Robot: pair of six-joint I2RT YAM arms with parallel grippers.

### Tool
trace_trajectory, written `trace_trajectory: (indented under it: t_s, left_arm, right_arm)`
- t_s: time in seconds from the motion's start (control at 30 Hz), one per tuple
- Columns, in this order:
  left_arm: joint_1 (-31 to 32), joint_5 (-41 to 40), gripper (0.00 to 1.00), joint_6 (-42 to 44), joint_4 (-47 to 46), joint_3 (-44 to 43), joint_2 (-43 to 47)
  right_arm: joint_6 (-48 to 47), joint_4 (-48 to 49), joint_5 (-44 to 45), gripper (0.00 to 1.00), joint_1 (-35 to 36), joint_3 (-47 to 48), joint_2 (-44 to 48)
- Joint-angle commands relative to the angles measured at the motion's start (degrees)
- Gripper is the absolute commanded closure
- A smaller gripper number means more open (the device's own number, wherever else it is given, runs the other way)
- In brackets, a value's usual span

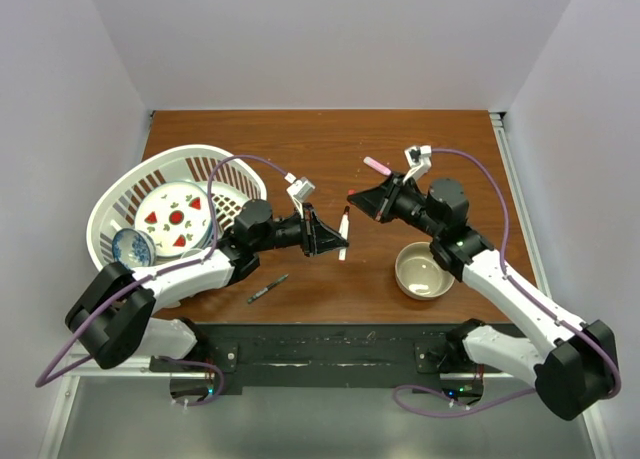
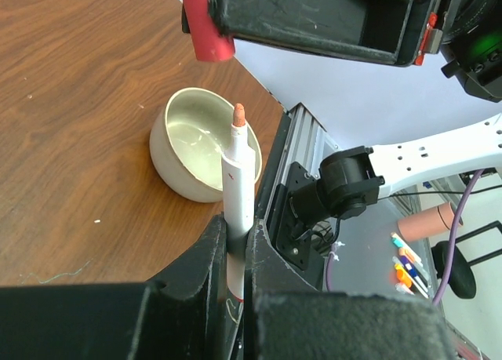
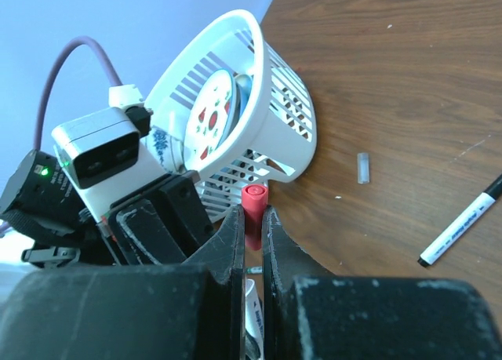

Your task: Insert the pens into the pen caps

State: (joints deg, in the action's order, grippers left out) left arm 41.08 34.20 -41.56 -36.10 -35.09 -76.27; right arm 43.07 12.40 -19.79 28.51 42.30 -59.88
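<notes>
The white-barrelled marker with a bare orange-red tip [image 2: 238,180] stands clamped low on its barrel between the 2 closed fingers of the left gripper [image 2: 235,228], tip jutting well past them. Near that tip but apart from it, the stubby red plastic cap [image 3: 253,199] is pinched between the 2 fingers of the right gripper [image 3: 251,219], poking out beyond their ends. Both hang over the brown wooden table [image 1: 300,139], between the white plastic basket [image 1: 120,194] and the round cream bowl [image 1: 424,293].
</notes>
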Motion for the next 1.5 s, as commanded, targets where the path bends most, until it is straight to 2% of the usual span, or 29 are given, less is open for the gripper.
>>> trace_trajectory:
  t_s: [0.0,0.53,1.13,1.47]
  left_arm:
    - [0.3,1.5,1.0,-0.7,-3.9,-0.8,-0.4]
    - [-0.7,2.1,1.0,-1.3,-4.2,-0.9,-0.5]
    - [-0.9,2.0,1.0,-1.7,-5.0,-0.7,-0.1]
    - [-2.6,0.6,1.0,-5.0,-8.2,-0.5,-0.8]
  right_arm:
    - [0.6,3.1,-2.1,1.0,0.9,-0.4,0.9]
    - [-2.4,-1.1,-1.2,1.0,3.1,-2.6,5.0]
    - [-7.6,-4.4,3.1,1.0,6.0,-3.4,5.7]
    - [-3.8,-3.0,4.9,1.0,7.7,-8.1,8.6]
